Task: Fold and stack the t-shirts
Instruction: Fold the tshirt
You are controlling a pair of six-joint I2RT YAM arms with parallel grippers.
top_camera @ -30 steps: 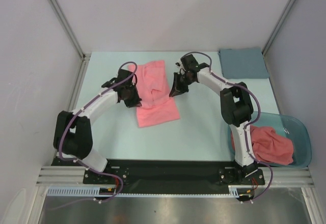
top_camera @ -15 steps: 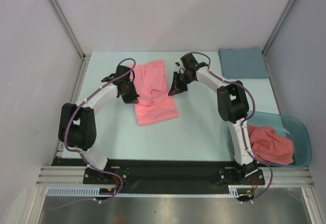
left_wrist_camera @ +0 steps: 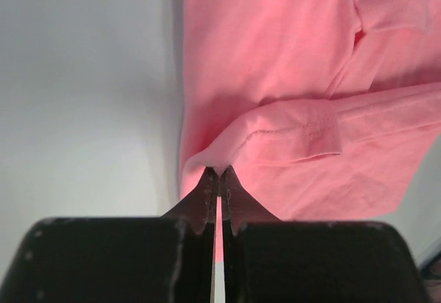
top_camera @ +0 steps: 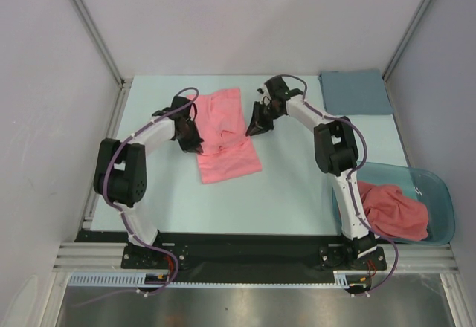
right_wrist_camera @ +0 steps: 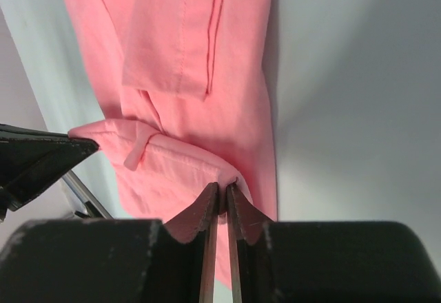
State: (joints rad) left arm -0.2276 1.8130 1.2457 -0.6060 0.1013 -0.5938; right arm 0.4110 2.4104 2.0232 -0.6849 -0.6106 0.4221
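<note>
Teal see-through plastic tub (top_camera: 444,204) is the nearest thing, down by my right arm's base. There's a crumpled salmon-pink t-shirt (top_camera: 398,212) bunched up inside it, and my guess is it's parked there until I get to it.

Further out, mid-table, is the one I'm actually working on: a long salmon-pink short-sleeved t-shirt (top_camera: 227,156) of thin soft fabric. It's lying on the pale table (top_camera: 297,186) with the sides turned in, so it's a narrow strip running away from me. One sleeve is lying flat on top.

My left gripper (left_wrist_camera: 218,173) sits on the strip's left edge, jaws squeezed right together on a small fold of fabric. My right gripper (right_wrist_camera: 224,187) is on the opposite edge. Its jaws are narrow, a hair wider than the left's, with a fold caught at the tips. How firm that pinch is, I honestly couldn't say.

Both pinches are level with each other across the strip. I reckon that's so the cloth lifts along one straight line and folds over end to end without skewing. The fabric humps up a bit between them.

Way out in the far right corner there's a grey-blue rectangular cloth (top_camera: 355,91), lying flat and well apart from everything else.
</note>
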